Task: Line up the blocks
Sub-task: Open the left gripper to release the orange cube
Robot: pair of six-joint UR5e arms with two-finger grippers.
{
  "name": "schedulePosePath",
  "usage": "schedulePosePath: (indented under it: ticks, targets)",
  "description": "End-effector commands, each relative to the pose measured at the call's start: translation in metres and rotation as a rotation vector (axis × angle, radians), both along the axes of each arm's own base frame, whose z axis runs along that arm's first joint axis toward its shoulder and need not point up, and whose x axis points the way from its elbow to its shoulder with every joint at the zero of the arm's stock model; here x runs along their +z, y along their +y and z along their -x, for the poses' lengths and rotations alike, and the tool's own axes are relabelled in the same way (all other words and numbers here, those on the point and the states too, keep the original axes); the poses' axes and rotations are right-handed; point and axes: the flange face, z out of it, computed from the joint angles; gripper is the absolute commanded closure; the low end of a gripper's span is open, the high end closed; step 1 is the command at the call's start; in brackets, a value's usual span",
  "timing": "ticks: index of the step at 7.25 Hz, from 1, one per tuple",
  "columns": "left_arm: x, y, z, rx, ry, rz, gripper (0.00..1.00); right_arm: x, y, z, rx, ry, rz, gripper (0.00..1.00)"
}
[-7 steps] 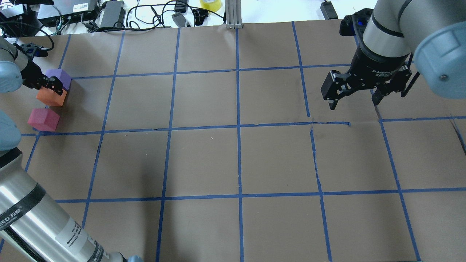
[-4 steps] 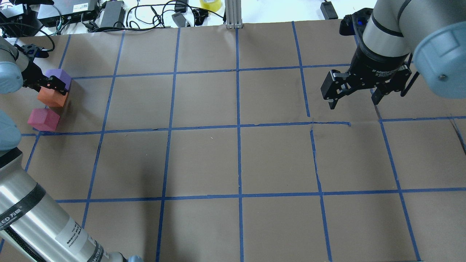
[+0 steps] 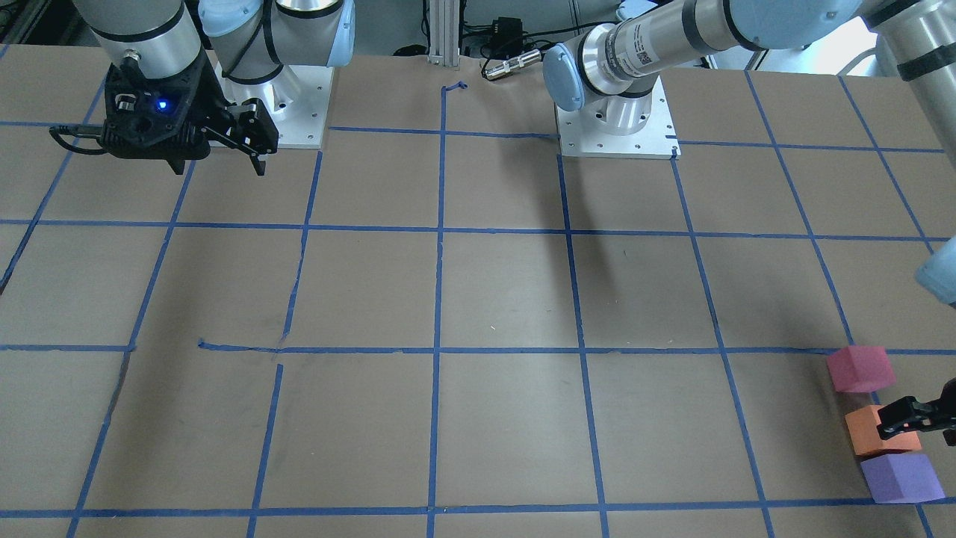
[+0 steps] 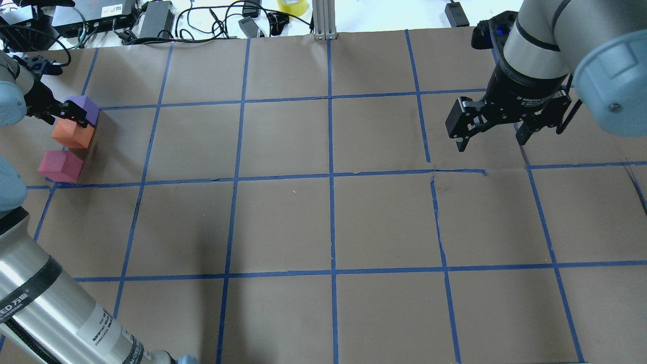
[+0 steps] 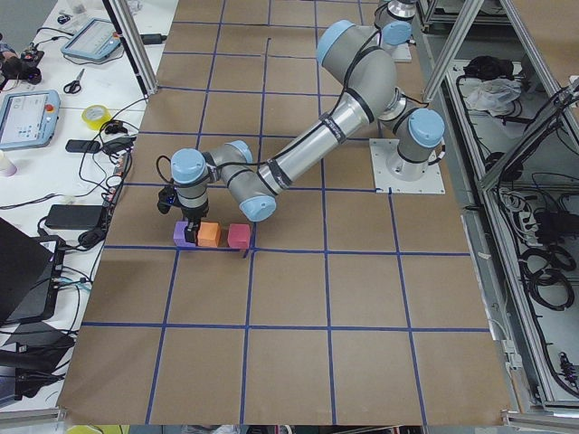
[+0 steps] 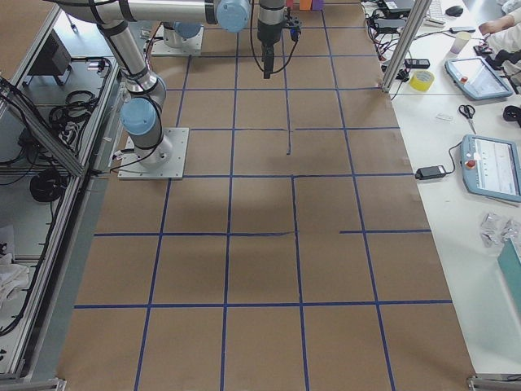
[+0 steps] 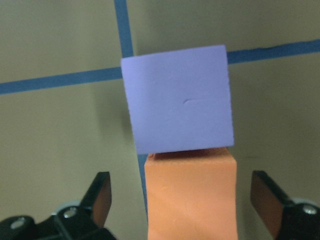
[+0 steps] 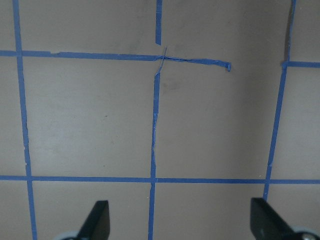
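Note:
Three foam blocks stand in a row at the table's far left: purple (image 4: pixel 85 107), orange (image 4: pixel 72 135) and pink-red (image 4: pixel 59 166). Purple and orange touch; pink-red stands a small gap away. They also show at the front view's right edge: pink-red (image 3: pixel 859 368), orange (image 3: pixel 877 433), purple (image 3: pixel 900 478). My left gripper (image 4: pixel 60 114) is open and hovers over the orange block. In the left wrist view (image 7: pixel 184 200) its fingers stand clear on both sides of the orange block (image 7: pixel 192 195), with the purple block (image 7: pixel 177 97) beyond. My right gripper (image 4: pixel 491 141) is open and empty, far off at the right.
The brown paper tabletop (image 4: pixel 328 222) carries a blue tape grid. Cables, power bricks and a yellow tape roll (image 4: pixel 292 6) lie beyond the far edge. A metal post (image 4: pixel 323 20) stands at the far middle. The left arm's upper link (image 4: pixel 45 308) crosses the near left corner.
My left gripper has risen straight up, still over the orange block. The three blocks and the right arm have not moved.

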Motion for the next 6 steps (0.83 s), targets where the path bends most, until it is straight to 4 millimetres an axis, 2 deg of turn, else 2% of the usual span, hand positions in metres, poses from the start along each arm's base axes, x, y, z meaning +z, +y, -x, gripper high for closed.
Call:
schedulePosePath:
  ticks: [1, 4, 5, 6]
  targets:
    - [0.092, 0.022, 0.025, -0.011, 0.008, -0.02, 0.0, 0.002, 0.001, 0.0, -0.001, -0.001, 0.003, 0.0]
    - [0.208, 0.1, 0.073, -0.006, 0.05, -0.098, 0.0, 0.012, -0.01, 0.001, -0.001, -0.004, 0.109, 0.0]
    - [0.236, 0.125, 0.089, 0.002, 0.06, -0.117, 0.0, 0.014, -0.01, 0.001, -0.003, -0.01, 0.113, 0.0]
    - [0.251, 0.146, 0.102, 0.001, 0.067, -0.131, 0.0, 0.014, -0.009, -0.001, 0.0, -0.017, 0.115, 0.0]
